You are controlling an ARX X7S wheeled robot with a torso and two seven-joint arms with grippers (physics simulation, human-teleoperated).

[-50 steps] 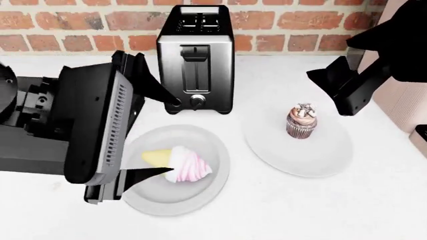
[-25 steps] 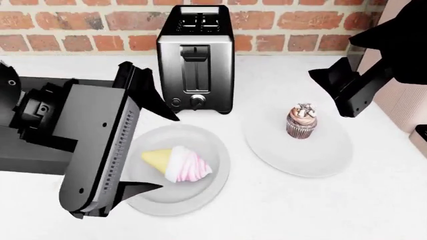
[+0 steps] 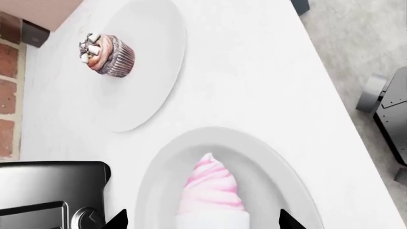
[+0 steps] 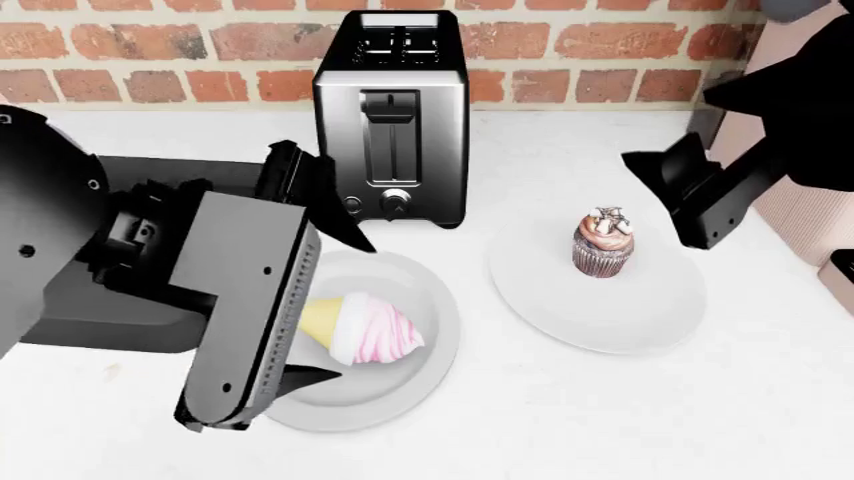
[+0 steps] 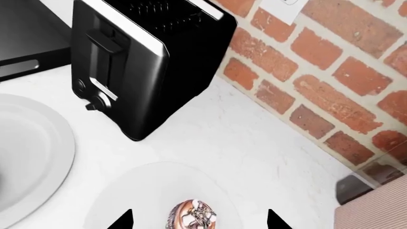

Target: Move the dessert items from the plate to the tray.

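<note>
A pink-and-white swirled ice cream (image 4: 371, 328) in a yellow cone lies on a round white plate (image 4: 416, 372). My left gripper (image 4: 327, 308) is open, one finger on each side of the cone end, not touching it. From the left wrist, the ice cream (image 3: 210, 191) sits between the fingertips (image 3: 118, 220). A chocolate cupcake (image 4: 603, 243) stands upright on a second white plate (image 4: 627, 322). My right gripper (image 4: 657, 200) hovers open above and behind it; the cupcake (image 5: 194, 217) shows between its tips. The black tray (image 5: 25, 33) lies to the left of the toaster.
A black and silver toaster (image 4: 391, 115) stands against the brick wall (image 4: 561, 40), just behind both plates. A pinkish block (image 4: 817, 215) borders the counter at the right. The counter's front edge (image 3: 343, 100) runs close to the ice cream plate.
My left arm has swung right and forward over the ice cream plate, so its open fingers now straddle the cone. The right gripper has drifted slightly right.
</note>
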